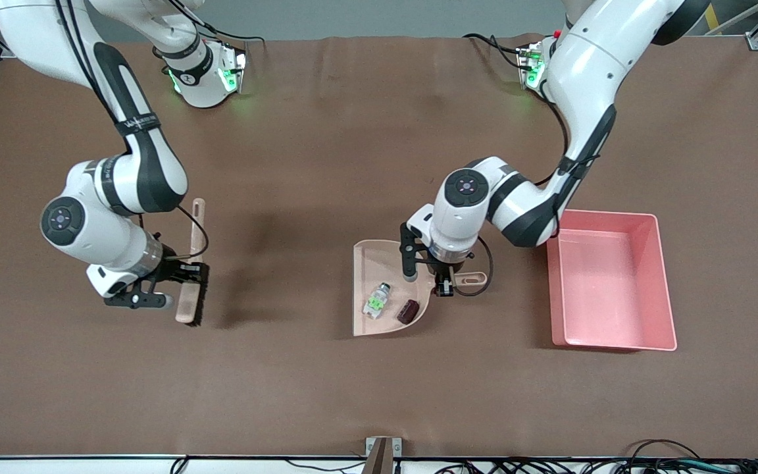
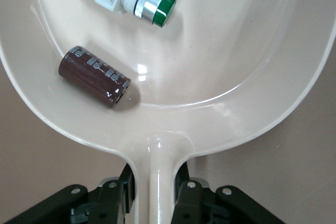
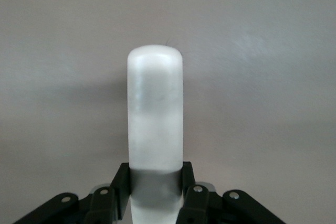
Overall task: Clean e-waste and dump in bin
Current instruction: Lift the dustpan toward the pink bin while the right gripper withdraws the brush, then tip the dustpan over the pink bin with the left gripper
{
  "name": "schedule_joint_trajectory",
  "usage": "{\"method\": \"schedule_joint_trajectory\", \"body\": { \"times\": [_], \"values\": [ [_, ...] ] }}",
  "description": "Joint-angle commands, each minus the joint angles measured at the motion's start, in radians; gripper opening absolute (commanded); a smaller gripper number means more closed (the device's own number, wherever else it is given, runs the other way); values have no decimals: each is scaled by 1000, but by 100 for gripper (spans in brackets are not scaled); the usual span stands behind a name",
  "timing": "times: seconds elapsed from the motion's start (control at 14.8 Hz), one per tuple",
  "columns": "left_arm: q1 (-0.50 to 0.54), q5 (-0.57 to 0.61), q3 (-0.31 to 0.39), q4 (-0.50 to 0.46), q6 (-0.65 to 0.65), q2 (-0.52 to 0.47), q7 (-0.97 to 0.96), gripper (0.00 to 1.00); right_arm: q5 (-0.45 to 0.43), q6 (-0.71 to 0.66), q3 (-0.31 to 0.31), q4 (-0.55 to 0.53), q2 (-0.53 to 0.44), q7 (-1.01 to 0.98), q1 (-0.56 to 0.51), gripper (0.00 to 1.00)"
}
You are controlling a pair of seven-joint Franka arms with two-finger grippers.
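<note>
Dustpan [image 1: 369, 263] holds both e-waste [image 2: 94, 76] parts (bin [image 1: 665, 276] bare).

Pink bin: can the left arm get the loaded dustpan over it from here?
Probably yes. The left gripper is shut on the dustpan handle, both e-waste parts lie in it, and the bin sits open right beside it toward the left arm's end, nothing between.

A brown table [image 1: 326, 131] is seen. Above it, a beige dustpan [image 1: 372, 263] is taken as ref. A pink bin [image 1: 665, 283] rests beside it, toward the left arm's end. A brush [image 1: 193, 276] is seen well apart, toward the right arm's end; no contact w/ table.
</note>
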Motion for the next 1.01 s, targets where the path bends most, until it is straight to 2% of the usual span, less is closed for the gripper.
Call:
{"method": "schedule_joint_trajectory", "body": {
  "times": [0.0, 0.27, 0.47, 0.61, 0.81, 0.94],
  "values": [
    [188, -22, -139, -14, -24, -56, 85, 8, -30, 125, 16, -201, -101, -1, -39, 1],
    [445, -21, -320, -7, -164, -91, 206, 8, -55, 166, 17, -267, -107, -55, -131, 1],
    [658, -19, -438, -10, -301, -141, 249, 8, -55, 299, 17, -385, -144, -74, -141, 1],
    [775, -12, -478, -8, -365, -166, 296, 8, -55, 361, 17, -433, -144, -96, -144, 2],
    [913, -2, -481, -11, -386, -200, 449, 8, -56, 403, 17, -465, -139, -128, -153, 2],
    [988, 53, -478, -17, -387, -203, 513, 8, -56, 413, 17, -465, -136, -131, -164, 3]
  ]
}}
